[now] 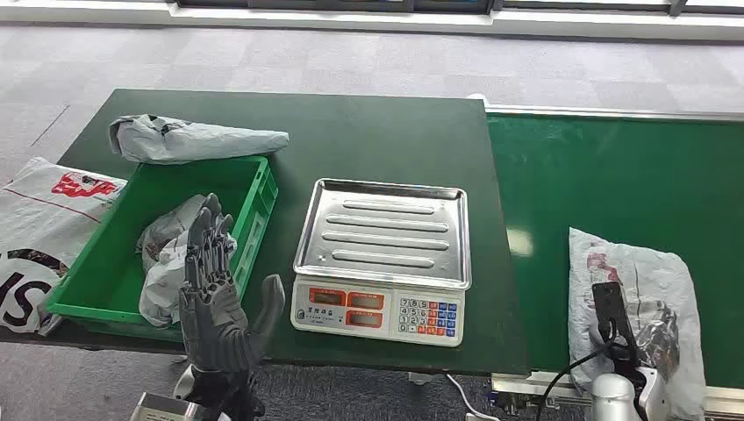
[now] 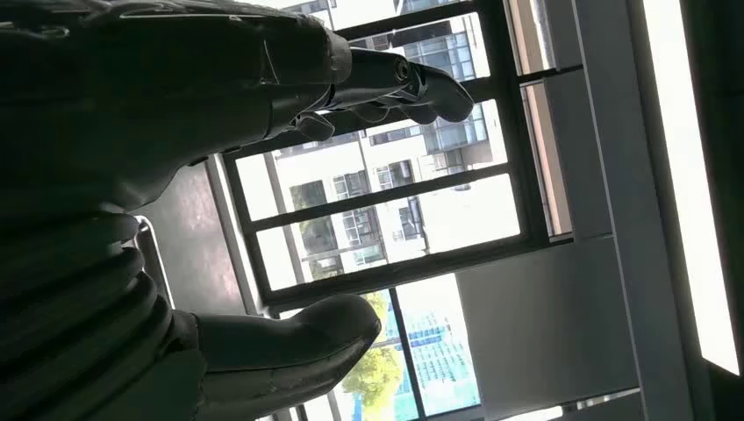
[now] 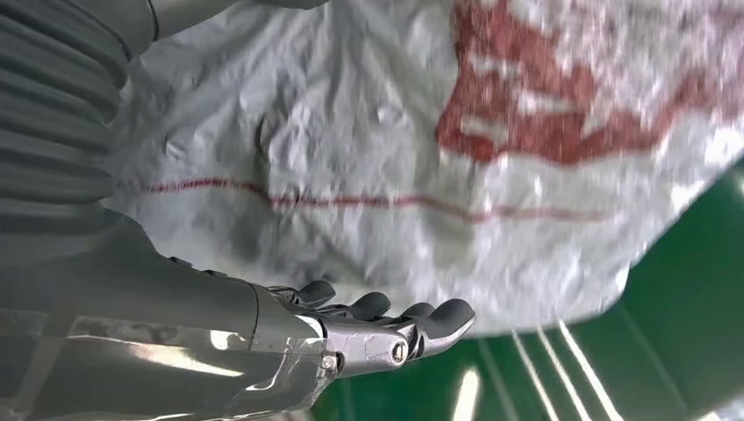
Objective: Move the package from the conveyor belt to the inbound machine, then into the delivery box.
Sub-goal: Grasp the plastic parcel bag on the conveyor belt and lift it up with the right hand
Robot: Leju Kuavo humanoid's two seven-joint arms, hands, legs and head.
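A crumpled grey-white package (image 1: 633,267) with red print lies flat on the green conveyor belt (image 1: 605,175) at the right. My right hand (image 1: 633,340) is low over its near end, fingers spread. In the right wrist view the package (image 3: 421,149) sits close against the palm, while the fingers (image 3: 412,320) reach along its edge without closing on it. The scale (image 1: 383,232), with its bare steel tray, stands mid-table. My left hand (image 1: 215,298) is raised before the green crate (image 1: 105,263), fingers (image 2: 412,83) apart and holding nothing.
The crate holds a crumpled grey bag (image 1: 167,254). Another grey bag (image 1: 197,139) lies on the table behind the crate. A white printed bag (image 1: 44,219) hangs off the table's left side. The dark green table (image 1: 377,140) adjoins the belt.
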